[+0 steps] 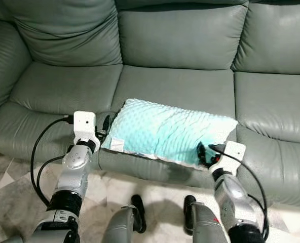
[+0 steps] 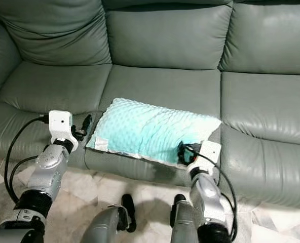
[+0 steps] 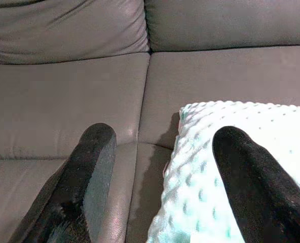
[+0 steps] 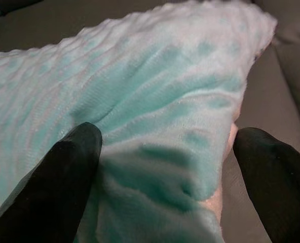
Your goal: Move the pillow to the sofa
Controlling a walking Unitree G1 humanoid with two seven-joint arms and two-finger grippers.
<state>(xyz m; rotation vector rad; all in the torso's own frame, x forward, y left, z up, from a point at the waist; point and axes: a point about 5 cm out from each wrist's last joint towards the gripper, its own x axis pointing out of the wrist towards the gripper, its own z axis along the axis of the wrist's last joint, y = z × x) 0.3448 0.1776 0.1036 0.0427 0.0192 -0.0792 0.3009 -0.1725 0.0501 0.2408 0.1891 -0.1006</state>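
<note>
A teal dotted pillow (image 1: 165,130) lies on the front edge of the grey-green leather sofa's (image 1: 64,88) middle seat, a white label at its near left corner. My left gripper (image 1: 103,128) is open at the pillow's left end; in the left wrist view one finger (image 3: 251,172) rests over the pillow corner (image 3: 216,152) and the other is over bare leather. My right gripper (image 1: 205,152) is open at the pillow's near right corner. The right wrist view has the pillow's bulge (image 4: 160,131) between its two spread fingers (image 4: 64,172).
The sofa's back cushions (image 1: 183,35) rise behind the pillow, with bare seats to the left and right (image 1: 271,101). Pale marble floor (image 1: 8,202) lies before the sofa. My own feet (image 1: 138,212) stand close to its front.
</note>
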